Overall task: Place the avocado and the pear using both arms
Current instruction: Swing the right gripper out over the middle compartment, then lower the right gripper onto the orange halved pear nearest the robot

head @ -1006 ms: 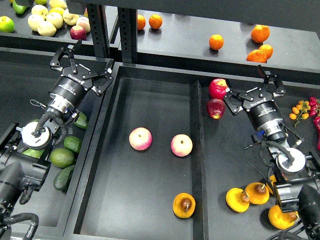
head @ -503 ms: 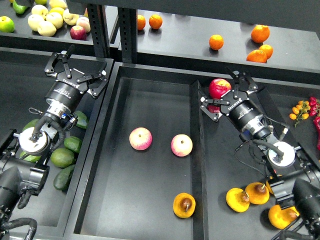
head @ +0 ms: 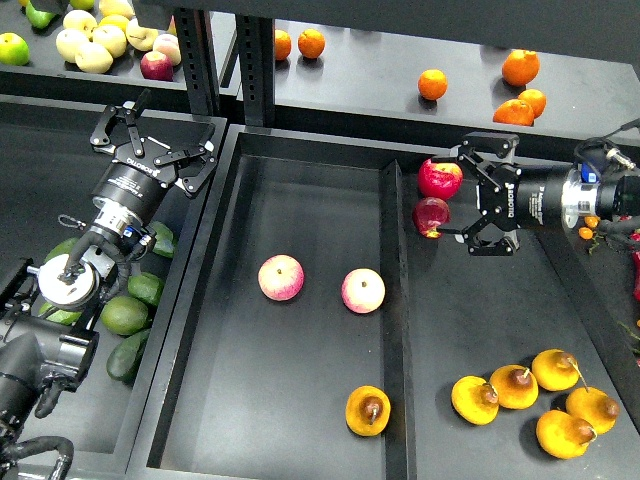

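Several dark green avocados (head: 124, 315) lie at the left, below and beside my left arm. One golden pear (head: 368, 410) with a brown blotch lies in the central black tray (head: 300, 200) near its front right corner. Several more pears (head: 514, 387) lie at the right front. My left gripper (head: 153, 138) is open and empty, above and behind the avocados. My right gripper (head: 466, 196) is open and empty, pointing left, just right of two red apples (head: 431, 214).
Two pink-yellow apples (head: 281, 277) (head: 363, 291) lie mid-tray. The back shelf holds oranges (head: 520, 67) at the right and pale apples (head: 95, 40) at the left. A black post (head: 255, 60) stands behind the tray. Small red and orange fruits (head: 605, 215) lie at the far right.
My right arm has swung up from the right front and now comes in level from the right, gripper pointing left beside the red apples. More pears show at the right front. The left gripper has barely moved.
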You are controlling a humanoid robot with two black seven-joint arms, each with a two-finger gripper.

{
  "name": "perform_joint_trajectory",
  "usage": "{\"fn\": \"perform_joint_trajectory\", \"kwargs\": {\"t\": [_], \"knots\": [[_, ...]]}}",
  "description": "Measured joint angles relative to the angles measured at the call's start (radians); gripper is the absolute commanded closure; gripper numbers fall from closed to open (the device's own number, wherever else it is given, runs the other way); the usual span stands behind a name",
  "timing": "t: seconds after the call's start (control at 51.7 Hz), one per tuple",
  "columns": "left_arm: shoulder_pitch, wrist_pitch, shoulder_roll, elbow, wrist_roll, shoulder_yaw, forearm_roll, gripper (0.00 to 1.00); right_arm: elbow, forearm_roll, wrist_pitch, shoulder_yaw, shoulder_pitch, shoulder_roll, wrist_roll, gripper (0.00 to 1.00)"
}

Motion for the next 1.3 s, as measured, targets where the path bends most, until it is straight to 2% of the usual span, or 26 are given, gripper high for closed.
{"fn": "perform_joint_trajectory", "kwargs": {"t": [0.155,0.426,0.813,1.296], "knots": [[0.0,0.0,0.0,0.001,0.003,0.0,0.0,0.0,0.012,-0.057,0.0,-0.197,0.028,0.063,0.0,0.0],[0.011,0.0,0.0,0.002,0.004,0.004,0.0,0.0,0.004,-0.098,0.0,-0.225,-0.056,0.176,0.0,0.0],[0.012,0.0,0.0,0.002,0.007,0.007,0.001,0.0,-0.001,-0.104,0.0,-0.315,-0.126,0.201,0.0,0.0],[0.012,0.0,0.0,0.003,0.009,0.013,0.002,0.0,-0.088,-0.132,0.0,-0.305,-0.219,0.287,0.0,0.0]]}}
